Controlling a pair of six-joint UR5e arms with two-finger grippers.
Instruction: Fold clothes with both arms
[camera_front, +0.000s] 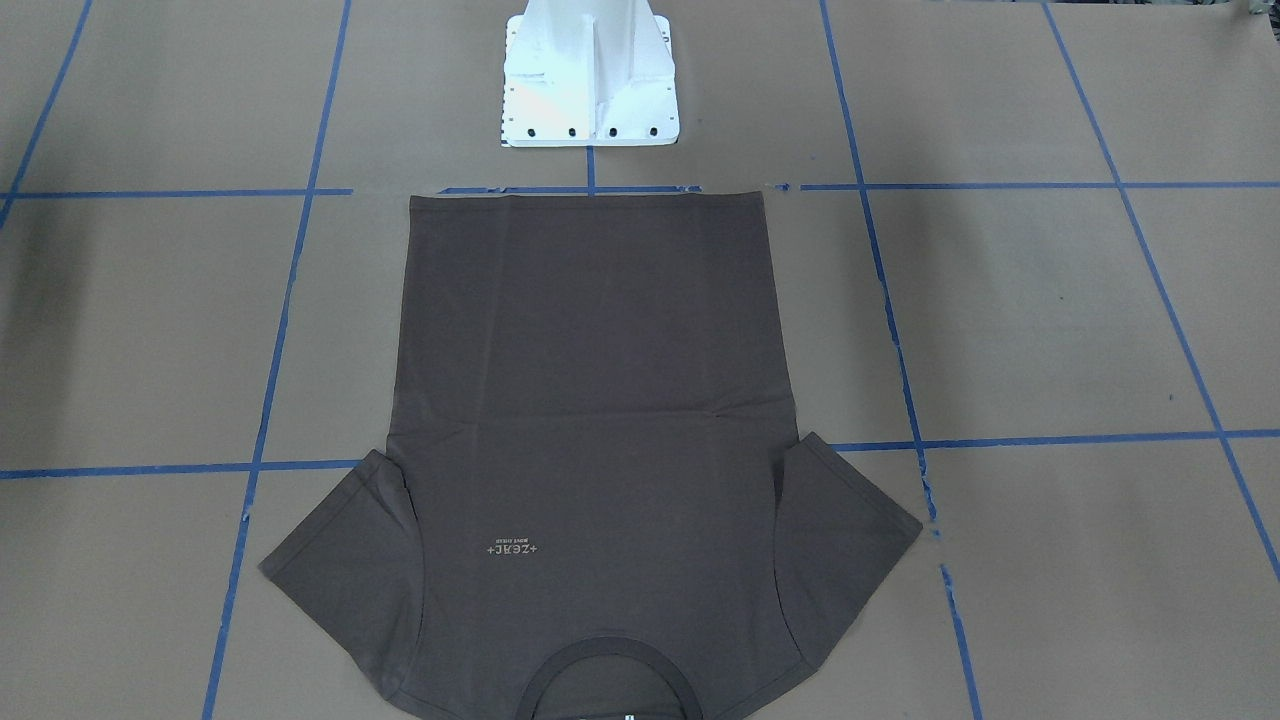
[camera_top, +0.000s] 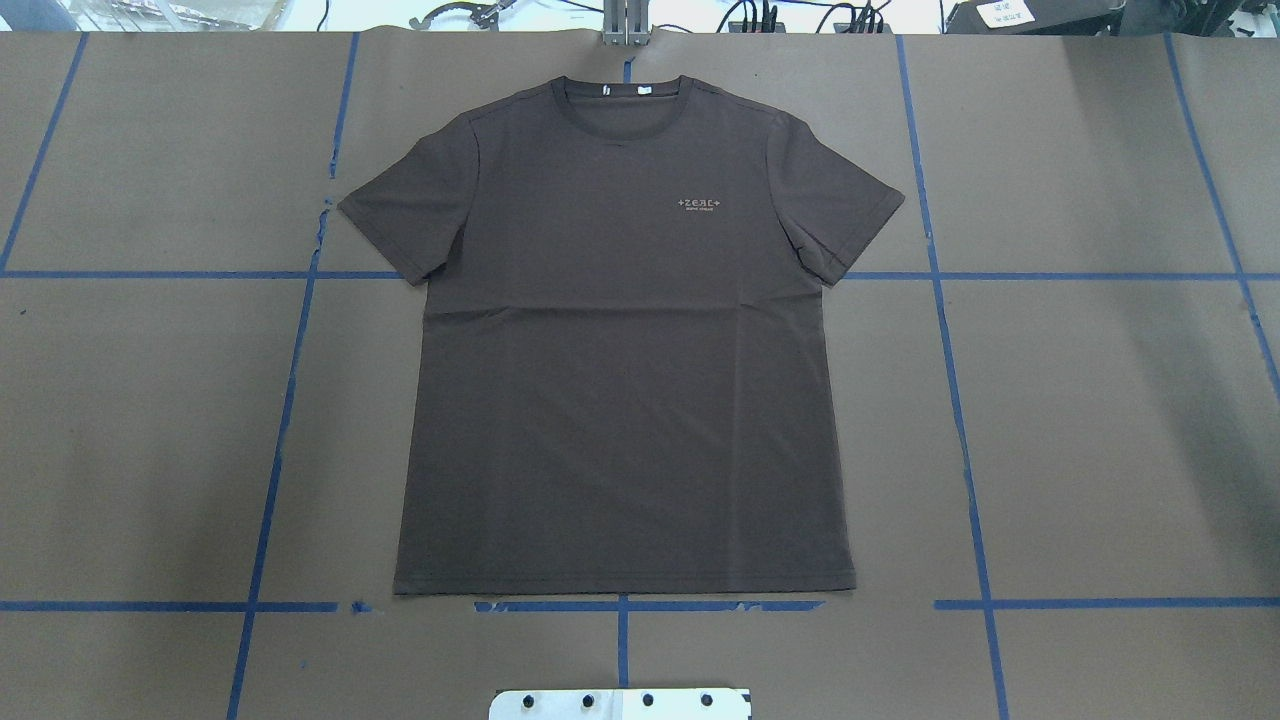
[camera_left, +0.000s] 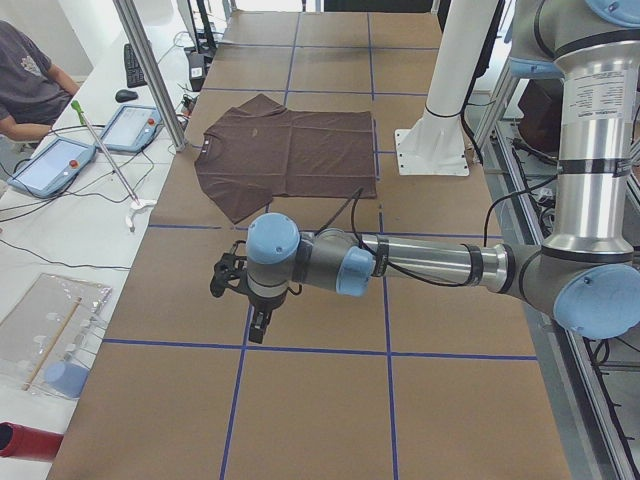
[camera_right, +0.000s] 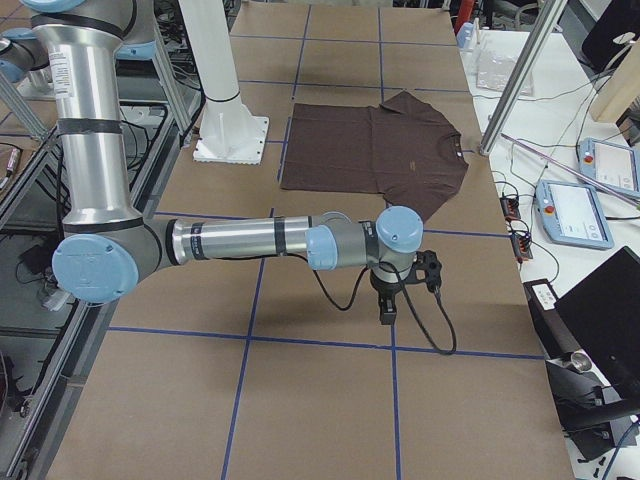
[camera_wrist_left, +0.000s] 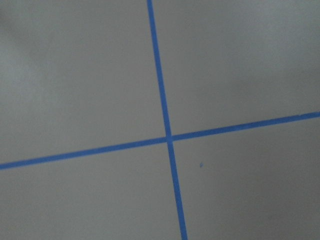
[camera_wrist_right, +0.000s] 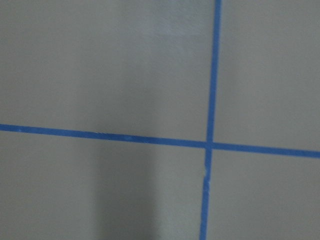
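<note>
The dark brown-grey T-shirt (camera_top: 620, 380) lies flat and spread out, front up, on the brown paper. Its collar is at the far side from the robot and its hem is near the base. It also shows in the front-facing view (camera_front: 590, 400) and in both side views (camera_left: 290, 150) (camera_right: 375, 150). My left gripper (camera_left: 257, 328) hangs over bare table well to the shirt's left. My right gripper (camera_right: 387, 310) hangs over bare table well to its right. Neither touches the shirt. I cannot tell whether either is open or shut. Both wrist views show only paper and blue tape.
The white pedestal base (camera_front: 588, 75) stands just behind the shirt's hem. Blue tape lines (camera_top: 955, 400) grid the table. A seated operator (camera_left: 25, 80), tablets (camera_left: 55, 165) and cables lie on the side bench beyond the collar edge. A laptop (camera_right: 610, 320) sits there too.
</note>
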